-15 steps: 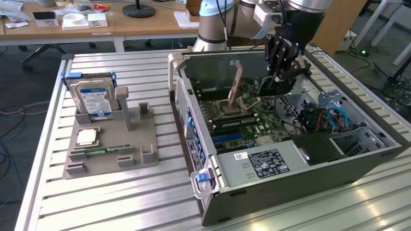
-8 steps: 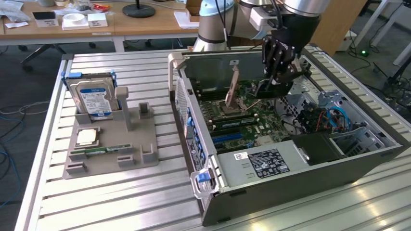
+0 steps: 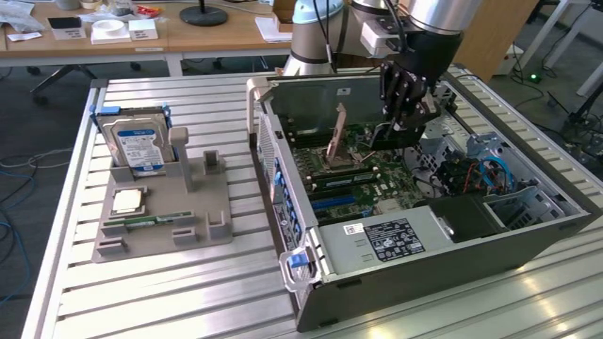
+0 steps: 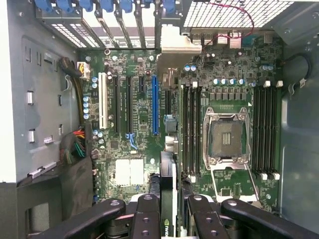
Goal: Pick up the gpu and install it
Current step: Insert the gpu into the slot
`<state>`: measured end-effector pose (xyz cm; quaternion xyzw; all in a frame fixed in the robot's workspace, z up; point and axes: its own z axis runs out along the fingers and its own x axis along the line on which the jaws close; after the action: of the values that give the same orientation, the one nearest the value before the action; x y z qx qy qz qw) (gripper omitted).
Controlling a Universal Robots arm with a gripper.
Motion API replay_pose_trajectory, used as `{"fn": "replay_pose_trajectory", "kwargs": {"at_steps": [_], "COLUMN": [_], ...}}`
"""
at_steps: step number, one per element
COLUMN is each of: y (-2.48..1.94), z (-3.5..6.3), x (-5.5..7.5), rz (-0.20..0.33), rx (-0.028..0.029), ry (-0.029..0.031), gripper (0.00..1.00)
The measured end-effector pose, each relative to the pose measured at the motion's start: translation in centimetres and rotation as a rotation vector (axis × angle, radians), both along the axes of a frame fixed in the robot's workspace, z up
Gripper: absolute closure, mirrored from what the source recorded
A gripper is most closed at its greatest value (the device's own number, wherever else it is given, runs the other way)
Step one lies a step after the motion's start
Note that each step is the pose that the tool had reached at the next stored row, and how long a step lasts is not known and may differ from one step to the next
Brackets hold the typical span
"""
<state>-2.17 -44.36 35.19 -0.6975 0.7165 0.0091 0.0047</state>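
Gripper (image 4: pixel 170 211) clasping gpu (image 4: pixel 166 174), parallel to slots (image 4: pixel 155 104)

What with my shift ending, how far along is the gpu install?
Picked up: the thin dark graphics card, clamped in the claw. In hand: it hangs above the green motherboard inside the open grey computer case. Left: it isn't seated; the long blue slot is empty.

The tool (image 4: pixel 170 201) grips the gpu (image 4: pixel 166 174) above the motherboard (image 4: pixel 139 114).
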Motion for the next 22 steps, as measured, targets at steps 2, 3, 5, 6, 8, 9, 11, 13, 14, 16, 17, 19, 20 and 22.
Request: {"fn": "replay_pose_trajectory", "kwargs": {"at_steps": [2,3,5,6,8,9,11,13,14,16,17,19,20,22], "y": [0.0,0.0,0.0,0.0,0.0,0.0,0.0,0.0,0.0,0.0,0.0,0.0,0.0,0.0], "z": [0.0,0.0,-0.01,-0.09,-0.3,-0.44,-0.72,-0.89,-0.89,-0.9,-0.9,-0.9,-0.96,-1.2], "x": [0.0,0.0,0.0,0.0,0.0,0.0,0.0,0.0,0.0,0.0,0.0,0.0,0.0,0.0], "rz": [0.0,0.0,0.0,0.0,0.0,0.0,0.0,0.0,0.0,0.0,0.0,0.0,0.0,0.0], "rx": [-0.0001,0.0,0.0002,0.0006,0.0003,0.0002,0.0002,0.0002,-0.0001,0.0,0.0001,0.0001,0.0004,0.0002], "ry": [0.0,0.0,0.0,-0.0002,-0.0001,0.0,0.0,-0.0001,0.0,0.0,0.0,-0.0001,-0.0002,-0.0002], "gripper": [0.74,0.74,0.74,0.74,0.74,0.74,0.74,0.74,0.74,0.74,0.74,0.74,0.74,0.74]}}
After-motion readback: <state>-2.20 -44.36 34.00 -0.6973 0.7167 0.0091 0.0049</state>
